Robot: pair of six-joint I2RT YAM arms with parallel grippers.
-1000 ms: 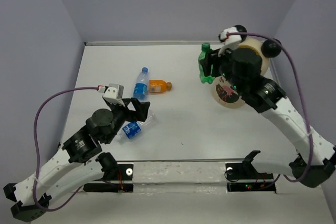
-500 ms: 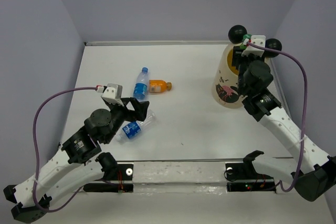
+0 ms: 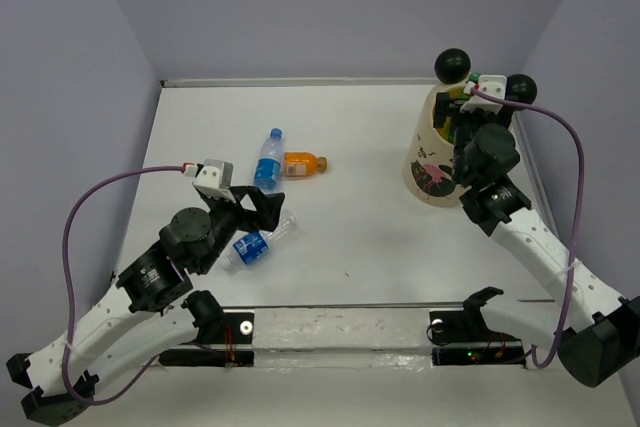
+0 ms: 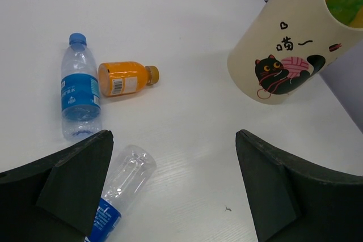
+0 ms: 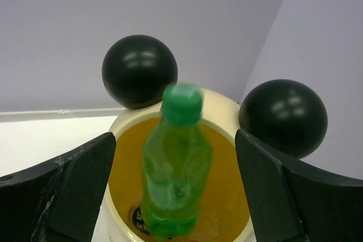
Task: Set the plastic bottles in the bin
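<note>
The bin (image 3: 425, 162), cream with two black ball ears (image 5: 139, 71), stands at the far right. My right gripper (image 5: 175, 157) hangs open just above the bin's rim (image 5: 221, 103). A blurred green bottle (image 5: 176, 168) sits upright between the spread fingers, touching neither, over the yellow inside. My left gripper (image 3: 265, 209) is open and well above a clear bottle (image 4: 122, 182) with a blue label, lying by its left finger. A second clear bottle (image 3: 268, 160) and an orange bottle (image 3: 303, 163) lie side by side farther back.
Grey walls close in the white table on three sides; the bin stands close to the right wall. A purple cable loops from each wrist. The bin also shows at the upper right of the left wrist view (image 4: 283, 43).
My right arm swung the green bottle from beside the bin to above its opening, then its jaws spread and let the bottle go. The left arm has not moved.
</note>
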